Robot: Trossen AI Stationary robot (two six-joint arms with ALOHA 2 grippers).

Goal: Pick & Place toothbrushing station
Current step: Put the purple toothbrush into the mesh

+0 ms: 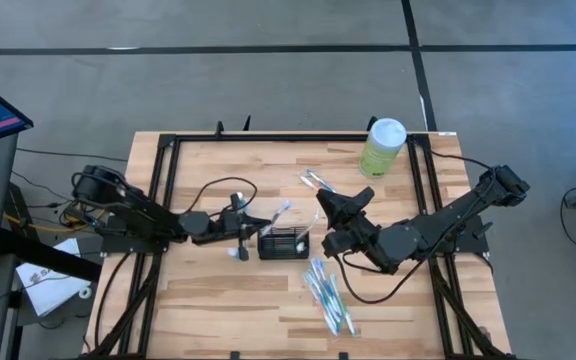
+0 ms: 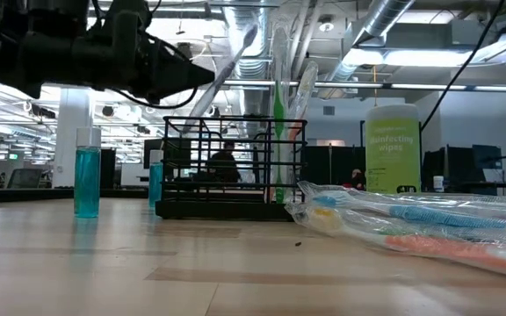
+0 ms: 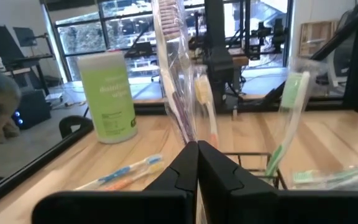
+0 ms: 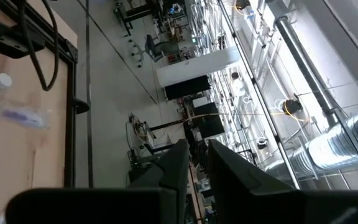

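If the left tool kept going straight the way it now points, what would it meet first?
The left tool, shut on a wrapped toothbrush, points across the table at the black wire-mesh holder. It would most likely meet the holder's near wall first, though depth is hard to judge.

Wide bare table point(image 1: 208, 300) on the near left, easy passage there. The wire holder point(image 1: 282, 244) is hemmed in: left gripper point(image 1: 253, 228) and two blue bottles point(image 2: 87, 183) just beside it on one side, right gripper point(image 1: 320, 200) close on the other, wrapped toothbrushes point(image 1: 328, 292) littering the near right.
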